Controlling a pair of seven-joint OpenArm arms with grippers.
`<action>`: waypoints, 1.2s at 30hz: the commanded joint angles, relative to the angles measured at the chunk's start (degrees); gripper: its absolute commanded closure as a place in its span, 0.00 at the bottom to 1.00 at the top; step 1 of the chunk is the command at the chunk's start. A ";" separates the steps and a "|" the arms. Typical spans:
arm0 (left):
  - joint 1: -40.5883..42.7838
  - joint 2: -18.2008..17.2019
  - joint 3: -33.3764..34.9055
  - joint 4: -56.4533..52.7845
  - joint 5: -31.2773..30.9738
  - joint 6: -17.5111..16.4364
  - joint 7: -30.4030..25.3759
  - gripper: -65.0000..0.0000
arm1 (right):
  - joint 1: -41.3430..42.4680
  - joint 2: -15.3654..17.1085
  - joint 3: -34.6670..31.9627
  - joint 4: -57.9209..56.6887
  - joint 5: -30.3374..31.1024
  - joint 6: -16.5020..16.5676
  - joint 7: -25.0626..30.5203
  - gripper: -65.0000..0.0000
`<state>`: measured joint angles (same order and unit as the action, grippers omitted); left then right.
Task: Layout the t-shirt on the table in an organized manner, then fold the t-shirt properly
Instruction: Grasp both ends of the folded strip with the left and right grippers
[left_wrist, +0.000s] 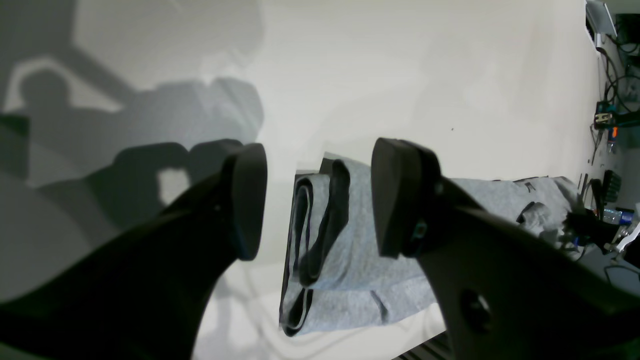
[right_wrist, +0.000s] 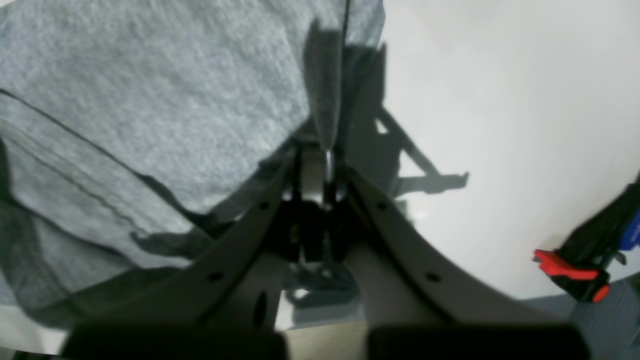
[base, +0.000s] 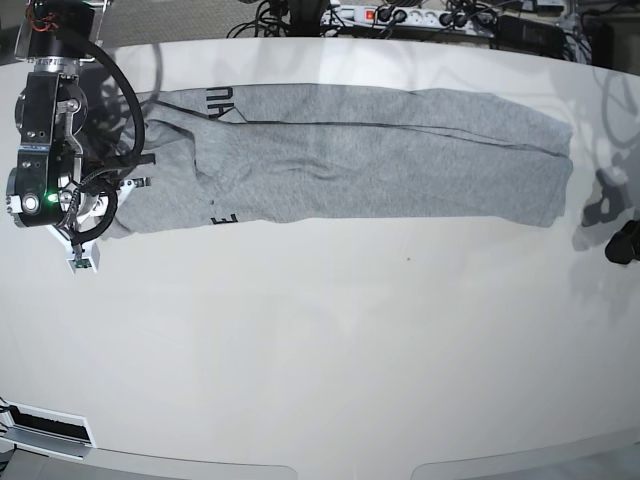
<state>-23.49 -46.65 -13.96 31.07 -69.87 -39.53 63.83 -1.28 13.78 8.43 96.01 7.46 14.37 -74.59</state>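
The grey t-shirt (base: 380, 155) lies folded lengthwise in a long band across the back of the off-white table (base: 320, 350). Black lettering shows near its left end. My right gripper (right_wrist: 322, 155) is shut on a pinched edge of the t-shirt (right_wrist: 150, 100). In the base view it (base: 112, 205) is at the shirt's left end. My left gripper (left_wrist: 320, 200) is open and empty above the table (left_wrist: 400, 75), facing the shirt's other end (left_wrist: 350, 250) without touching it. In the base view only a dark bit of it (base: 622, 243) shows at the right edge.
Cables and a power strip (base: 400, 15) run along the table's back edge. A red and black clamp (right_wrist: 570, 272) sits at the table's edge in the right wrist view. Wires and electronics (left_wrist: 610, 120) lie beyond the table in the left wrist view.
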 joint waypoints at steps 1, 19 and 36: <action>-0.98 -1.79 -0.44 0.68 -1.14 -0.47 -0.83 0.47 | 0.94 0.68 0.31 1.14 -0.22 1.29 0.46 1.00; -0.96 -2.10 -0.44 0.70 -0.94 -0.47 -0.79 0.47 | 1.57 4.44 0.42 2.19 6.69 7.56 5.62 0.83; -0.07 -5.60 -4.22 0.70 -9.60 -0.47 6.34 0.47 | -8.98 3.23 5.70 11.30 33.09 25.63 12.00 1.00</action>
<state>-22.76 -50.43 -17.85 31.07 -78.13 -39.53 70.39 -10.94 16.32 13.93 106.39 39.66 39.75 -63.53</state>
